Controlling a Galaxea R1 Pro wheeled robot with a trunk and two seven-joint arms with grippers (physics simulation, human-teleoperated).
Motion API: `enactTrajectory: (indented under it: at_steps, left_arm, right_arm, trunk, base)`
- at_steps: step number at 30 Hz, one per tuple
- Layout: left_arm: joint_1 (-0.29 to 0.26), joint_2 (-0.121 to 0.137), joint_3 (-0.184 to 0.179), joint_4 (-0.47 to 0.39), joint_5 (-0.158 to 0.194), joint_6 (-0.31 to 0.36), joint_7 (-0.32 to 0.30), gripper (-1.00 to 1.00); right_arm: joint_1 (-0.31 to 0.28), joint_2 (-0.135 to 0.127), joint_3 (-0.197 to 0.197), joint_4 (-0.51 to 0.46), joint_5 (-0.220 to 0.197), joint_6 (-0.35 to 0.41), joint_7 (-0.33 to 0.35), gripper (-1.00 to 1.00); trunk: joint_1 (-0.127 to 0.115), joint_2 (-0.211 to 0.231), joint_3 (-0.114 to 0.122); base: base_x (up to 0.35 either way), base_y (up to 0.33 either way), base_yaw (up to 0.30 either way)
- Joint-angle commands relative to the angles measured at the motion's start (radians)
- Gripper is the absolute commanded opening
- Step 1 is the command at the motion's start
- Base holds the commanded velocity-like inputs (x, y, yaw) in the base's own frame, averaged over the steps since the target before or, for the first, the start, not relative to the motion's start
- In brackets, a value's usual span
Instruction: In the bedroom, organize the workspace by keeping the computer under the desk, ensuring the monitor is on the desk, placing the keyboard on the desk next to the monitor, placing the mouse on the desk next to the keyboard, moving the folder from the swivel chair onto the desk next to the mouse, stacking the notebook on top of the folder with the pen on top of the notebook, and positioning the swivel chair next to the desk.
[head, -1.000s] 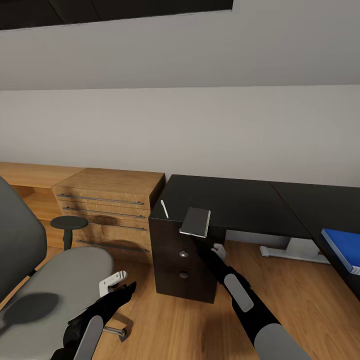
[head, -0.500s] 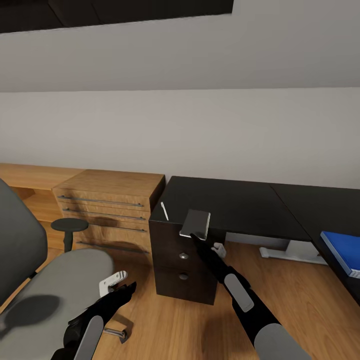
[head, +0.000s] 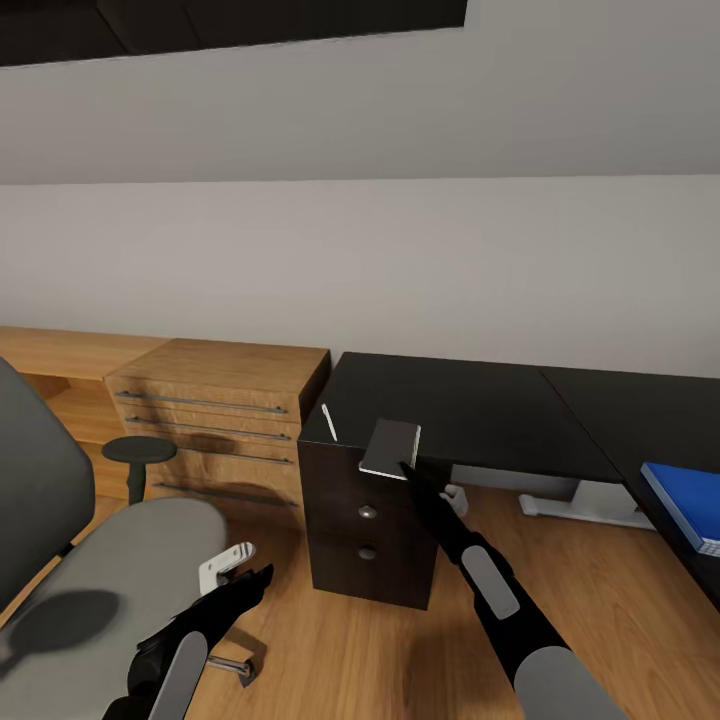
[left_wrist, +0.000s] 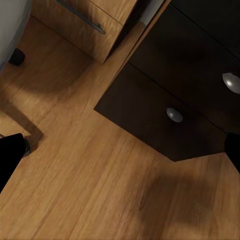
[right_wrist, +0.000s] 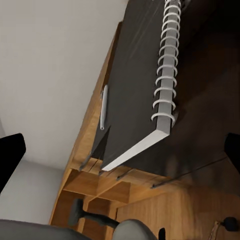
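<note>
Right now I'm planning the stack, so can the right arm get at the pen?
Probably yes. The pen lies bare on the desk corner, just beside the notebook, where the right gripper is. Nothing stands between them, though the gripper is busy at the notebook's edge.
</note>
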Motion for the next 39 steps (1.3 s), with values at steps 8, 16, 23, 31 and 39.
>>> enactTrajectory:
  at_steps: [8, 16, 23, 31, 39]
  left_arm:
    - [-0.001, 0.0, -0.001, 0.0, 0.011, 0.003, 0.008, 1.0]
    - [-0.001, 0.0, -0.001, 0.0, 0.011, 0.003, 0.007, 1.0]
    - [-0.001, 0.0, -0.001, 0.0, 0.012, 0.004, 0.006, 1.0]
    - [-0.001, 0.0, 0.0, 0.0, 0.012, 0.004, 0.006, 1.0]
    - [-0.001, 0.0, 0.0, 0.0, 0.013, 0.004, 0.006, 1.0]
  right_arm:
    - [0.0, 0.001, -0.001, 0.002, -0.01, 0.006, 0.002, 1.0]
    - [0.0, 0.001, -0.001, 0.004, -0.01, 0.006, 0.001, 1.0]
    - [0.0, 0.003, -0.001, 0.005, -0.01, 0.006, 0.001, 1.0]
    - [0.0, 0.004, 0.0, 0.006, -0.01, 0.008, 0.001, 1.0]
    - [0.0, 0.005, -0.001, 0.021, -0.01, 0.01, 0.001, 1.0]
  trunk:
    - [0.0, 0.0, -0.001]
    - [0.0, 0.0, -0.001]
    - [0.0, 0.0, -0.001]
    - [0.0, 0.0, -0.001]
    - [0.0, 0.0, -0.001]
  base:
    - [0.073, 0.0, 0.0]
    - [0.04, 0.0, 0.0]
    - [0.077, 0.0, 0.0]
    - [0.004, 0.0, 0.0]
    - [0.0, 0.0, 0.0]
